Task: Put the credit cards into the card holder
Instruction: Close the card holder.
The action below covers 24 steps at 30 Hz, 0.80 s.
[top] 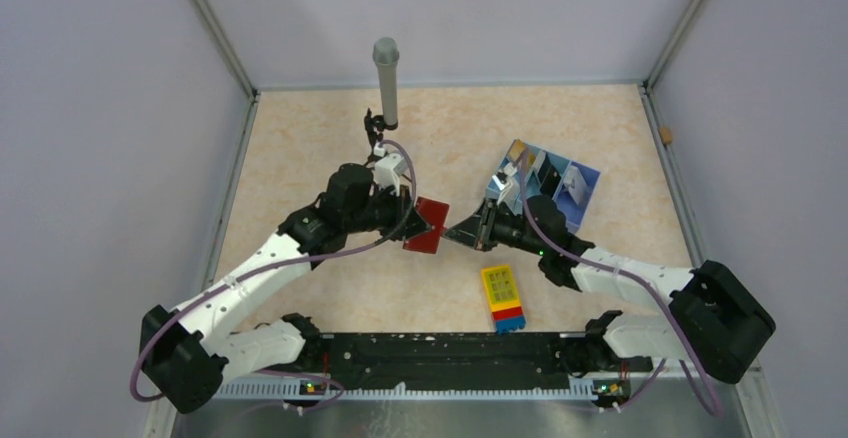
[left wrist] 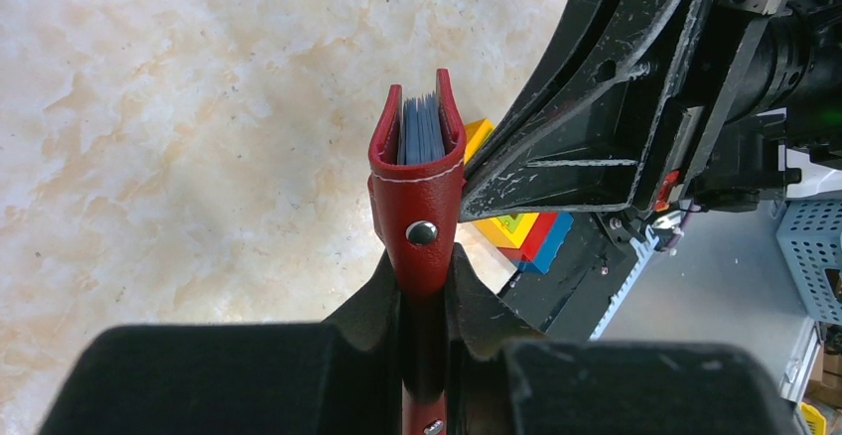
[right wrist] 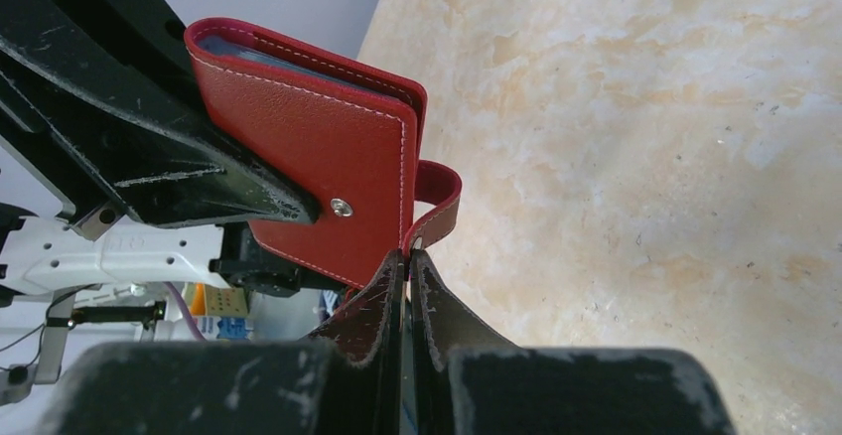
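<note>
Pale walls box in a beige marbled worktop (top: 300, 138); both arms meet near its middle.

Your left tool (left wrist: 425, 291) is clamped on the card holder (left wrist: 420, 207). It grips one end, so the holder seems lifted off the surface with its open edge pointing away from the wrist. My reading is that this braces the holder and turns the blue-grey pockets (left wrist: 421, 129) toward the other arm.

Your right tool (right wrist: 407, 261) has its fingers pressed together. The closure tab (right wrist: 439, 197) curls round to meet their tips and looks pinched there. The likely purpose is to pull the tab and get the cover open before any card goes in. Neither tool carries a card.

The credit cards (top: 573, 185) appear to sit in the light-blue tray (top: 592, 172) behind the right arm, well apart from the holder. Insertion has not yet started. A yellow, red and blue block (top: 503, 298) lies near the arm bases and is not involved. A grey post (top: 386, 78) stands at the far side.

Hard to read:
- From above, the right wrist covers part of the tray, so you cannot count the cards or be sure of their colours.
- The left wrist view shows the holder edge-on only, so you cannot tell whether the pockets hold anything.
- The snap stud (right wrist: 341, 209) shows on the cover, but the right fingers hide how much of the tab lies between them.
</note>
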Available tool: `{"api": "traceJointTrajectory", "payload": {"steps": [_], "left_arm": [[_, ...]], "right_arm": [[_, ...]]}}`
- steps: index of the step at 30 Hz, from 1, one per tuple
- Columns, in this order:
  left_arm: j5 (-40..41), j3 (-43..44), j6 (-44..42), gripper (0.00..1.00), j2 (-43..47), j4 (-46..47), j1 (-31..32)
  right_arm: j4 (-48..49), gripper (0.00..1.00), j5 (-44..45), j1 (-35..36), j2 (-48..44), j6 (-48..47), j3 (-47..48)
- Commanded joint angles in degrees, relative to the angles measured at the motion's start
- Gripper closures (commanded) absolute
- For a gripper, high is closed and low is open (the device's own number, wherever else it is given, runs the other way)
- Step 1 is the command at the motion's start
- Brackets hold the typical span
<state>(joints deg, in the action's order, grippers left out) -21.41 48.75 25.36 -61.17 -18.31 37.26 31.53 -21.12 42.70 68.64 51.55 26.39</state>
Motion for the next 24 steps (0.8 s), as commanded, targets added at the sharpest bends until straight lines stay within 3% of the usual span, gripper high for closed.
{"api": "traceJointTrajectory", "payload": {"steps": [1,14,24], "left_arm": [[0.4,1.1,-0.5,1.00,-0.6,0.4,1.0],[4.1,2.2,-1.1,1.00,-2.5,-2.0,2.4],[3.1,2.0,-0.9,1.00,-2.6,-1.7,3.0]], "right_arm": [[4.7,1.00,-1.4,1.3,1.1,-1.1,4.0],[5.9,1.00,-1.8,1.6,0.9,-1.4,4.1],[-2.0,1.00,0.6,2.7,3.8,-3.6,7.9]]}}
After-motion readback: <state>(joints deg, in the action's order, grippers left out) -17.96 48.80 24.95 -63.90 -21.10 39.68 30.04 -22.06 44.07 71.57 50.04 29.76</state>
